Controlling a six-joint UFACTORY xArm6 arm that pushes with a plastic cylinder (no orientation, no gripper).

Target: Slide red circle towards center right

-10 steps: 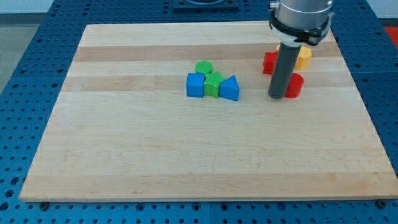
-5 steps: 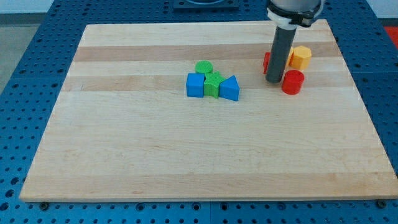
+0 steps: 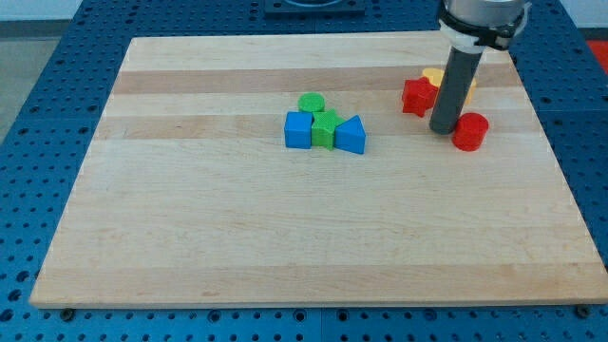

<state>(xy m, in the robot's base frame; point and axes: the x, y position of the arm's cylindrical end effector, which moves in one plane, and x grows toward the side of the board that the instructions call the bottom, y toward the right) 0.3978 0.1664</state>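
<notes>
The red circle (image 3: 469, 131) is a short red cylinder on the wooden board (image 3: 285, 237), at the view's right, a little above mid-height. My tip (image 3: 442, 129) is right beside it on its left, touching or almost touching. The dark rod rises from there and covers part of the yellow block (image 3: 434, 78) behind it.
A red star-like block (image 3: 416, 96) lies just up-left of my tip. A cluster sits near the board's middle: a blue cube (image 3: 298, 130), a green cylinder (image 3: 311, 103), a green block (image 3: 327, 128) and a blue triangle (image 3: 351, 135). The board's right edge is close to the red circle.
My tip first moved level and away from the red circle, then came back to its left side and shifted right. The red circle has slid right and slightly down.
</notes>
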